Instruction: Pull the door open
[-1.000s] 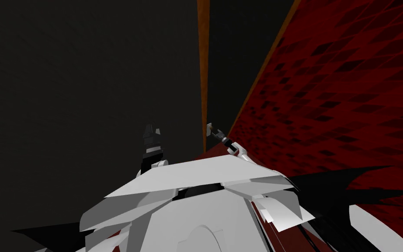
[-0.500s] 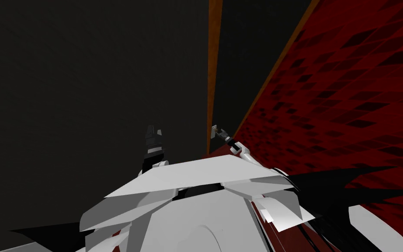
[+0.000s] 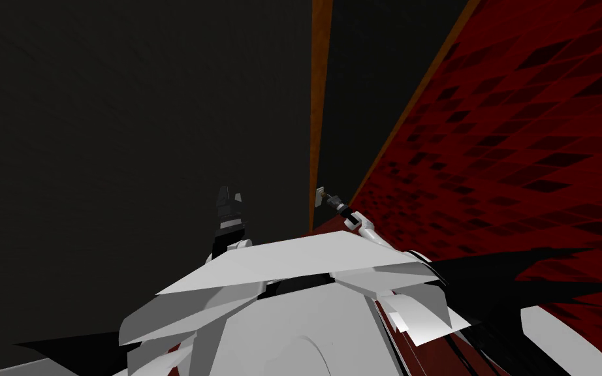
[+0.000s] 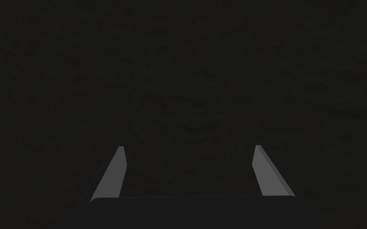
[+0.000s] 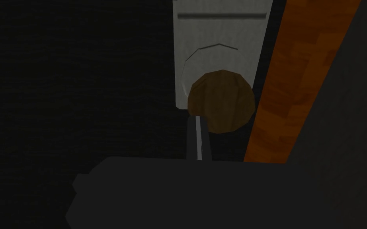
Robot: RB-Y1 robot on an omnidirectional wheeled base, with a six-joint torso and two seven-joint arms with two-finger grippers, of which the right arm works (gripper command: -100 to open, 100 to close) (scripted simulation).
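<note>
Largest in the head view is a broad, dark flat surface (image 3: pixel 130 117) lying to my left of the orange strip (image 3: pixel 320 98), a narrow band that runs up the scene. To my right of the strip comes a narrower dark panel (image 3: pixel 378 98), and beyond it a red surface patterned with dark diamonds (image 3: pixel 528 163), bordered on the strip's side by a thin orange line. The door (image 5: pixel 79 79) is seen close up from my right wrist as a dark face with the orange strip running just beside it. Whether this face is the broad surface or the narrower panel of the head view I cannot tell. A light grey handle plate (image 5: pixel 218 35) sits on the door just beside the strip. A round brown knob (image 5: pixel 221 101) stands out from the plate, about midway across the plate's width. My right gripper (image 3: pixel 324 196) reaches in from my right of the strip and sits directly at the knob, touching its rim on the side away from the strip. Whether it is spread or clamped on the knob I cannot tell. My left gripper (image 4: pixel 188 147) hangs well to my left of the strip, facing the broad dark surface, its two fingers (image 4: pixel 113 175) spread wide apart with nothing between them.
</note>
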